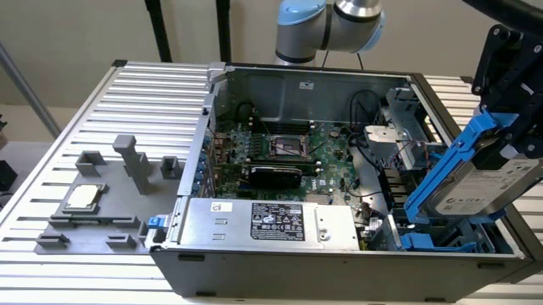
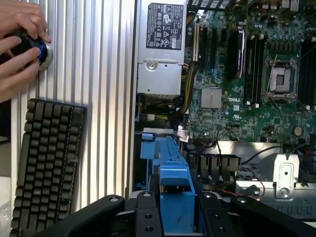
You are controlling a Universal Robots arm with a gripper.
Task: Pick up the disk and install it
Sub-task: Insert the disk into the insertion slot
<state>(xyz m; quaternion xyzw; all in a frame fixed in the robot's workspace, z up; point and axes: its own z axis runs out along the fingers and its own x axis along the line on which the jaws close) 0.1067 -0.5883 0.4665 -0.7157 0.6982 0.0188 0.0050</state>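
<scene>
The disk [image 1: 479, 190] is a silver-grey drive with a white label in a bright blue carrier [image 1: 446, 168]. It hangs tilted, nearly on edge, over the open computer case's [image 1: 339, 270] corner at the exterior view's right. My gripper [image 1: 502, 136] is shut on its upper end. Just below the disk's lower end, a blue drive bay [image 1: 424, 241] sits inside the case. In the wrist view the blue carrier [image 2: 175, 190] runs between my black fingers [image 2: 148, 217], with the blue bay [image 2: 153, 148] beyond it.
Inside the case are a grey labelled power supply [image 1: 271, 222], the motherboard [image 1: 280, 152] and a metal cage [image 1: 407, 121]. A grey fixture holding a small chip [image 1: 85, 197] lies at the exterior view's left. A black keyboard [image 2: 47, 163] and a person's hand [image 2: 17, 49] on a round knob are beside the case.
</scene>
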